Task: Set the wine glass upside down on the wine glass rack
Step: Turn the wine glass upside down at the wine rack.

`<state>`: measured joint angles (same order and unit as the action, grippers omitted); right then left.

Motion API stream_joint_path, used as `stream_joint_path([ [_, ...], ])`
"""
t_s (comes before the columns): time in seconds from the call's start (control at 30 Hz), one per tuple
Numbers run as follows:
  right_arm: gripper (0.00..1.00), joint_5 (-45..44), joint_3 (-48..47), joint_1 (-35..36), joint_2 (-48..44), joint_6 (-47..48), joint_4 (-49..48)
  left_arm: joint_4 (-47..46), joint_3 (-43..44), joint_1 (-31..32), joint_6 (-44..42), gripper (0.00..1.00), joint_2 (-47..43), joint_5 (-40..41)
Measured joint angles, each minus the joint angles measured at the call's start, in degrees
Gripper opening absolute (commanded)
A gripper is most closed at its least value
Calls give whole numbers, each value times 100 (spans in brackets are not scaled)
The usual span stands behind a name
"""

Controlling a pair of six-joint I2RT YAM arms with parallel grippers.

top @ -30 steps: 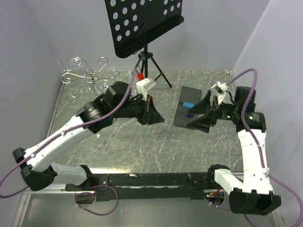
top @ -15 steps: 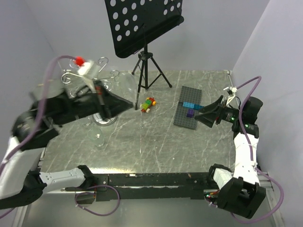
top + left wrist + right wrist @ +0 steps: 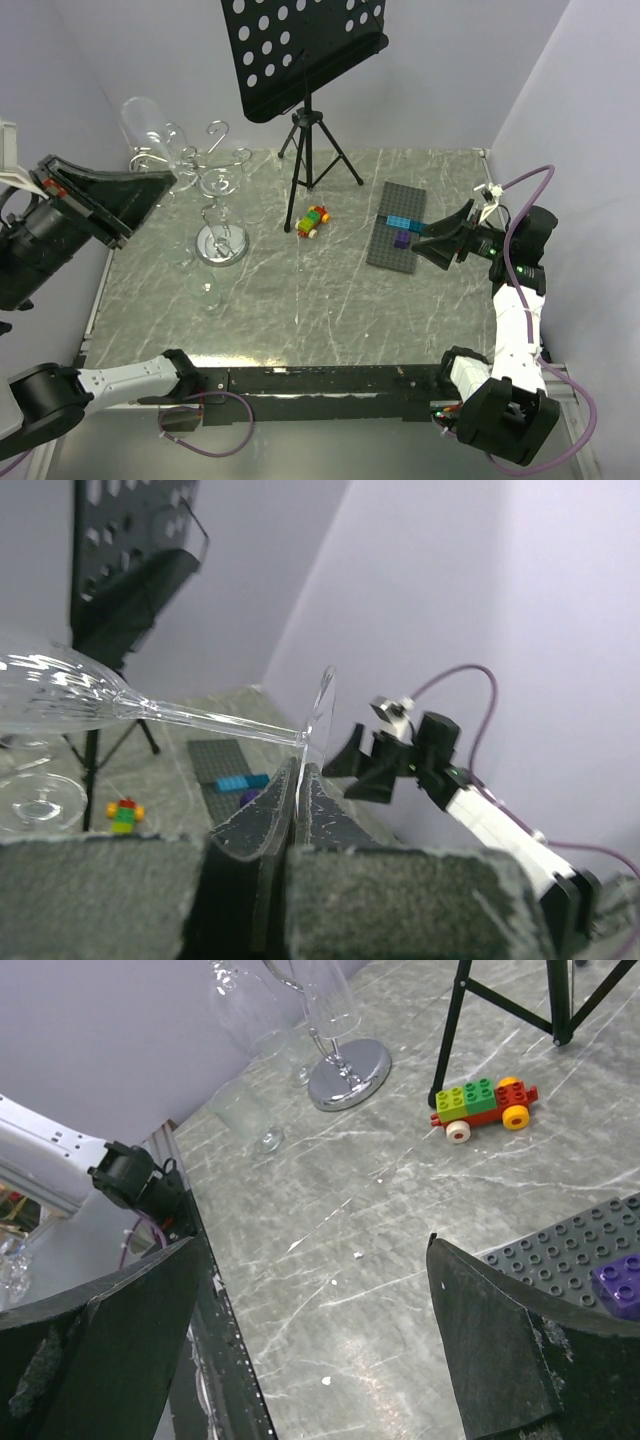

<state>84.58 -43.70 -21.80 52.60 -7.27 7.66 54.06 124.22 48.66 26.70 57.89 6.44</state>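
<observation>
Bench (image 3: 330, 300): grey-green marbled slab with pale veins, a black rail along its near edge, enclosed by plain pale lavender-white wall panels at the back and both sides. Silvery chrome wire wine glass rack (image 3: 220, 243): upright at the back left of the bench on a round mirror-like base, thin central post, curled hook arms on top; some clear glassware shows among the arms, how it hangs cannot be told. Clear long-stemmed wine glass (image 3: 150, 708): off the bench, in the air by the left wall, up and to the left of the rack and apart from it, lying roughly on its side with the bowl away from the fingers. Left pincer (image 3: 298, 780): clamped on the thin edge of the glass's round foot, raised high at the left side. Right pincer (image 3: 311, 1260): jaws spread wide with nothing between them, hovering over the right side of the bench beside the plate. Black perforated music stand on a tripod (image 3: 300, 60): back centre, feet on the bench. Small clear glass (image 3: 205, 292): standing on the bench just in front of the rack's base. Red, green and yellow toy brick car (image 3: 313, 222): near the tripod's feet, between the rack and the plate. Dark grey studded building plate (image 3: 385, 250): flat, right of centre, carrying a light blue brick strip (image 3: 400, 221) and a purple brick (image 3: 401, 239).
</observation>
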Motion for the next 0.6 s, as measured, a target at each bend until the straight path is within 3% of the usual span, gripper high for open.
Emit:
stream_joint_path([
  [0.33, 100, 0, 17, 0, -72, -66, -114, -348, 258, 0, -697, 1, 874, 1263],
  [0.6, 100, 0, 28, 0, -109, -81, -127, -1008, 85, -184, -1150, 1, 1506, 1722],
])
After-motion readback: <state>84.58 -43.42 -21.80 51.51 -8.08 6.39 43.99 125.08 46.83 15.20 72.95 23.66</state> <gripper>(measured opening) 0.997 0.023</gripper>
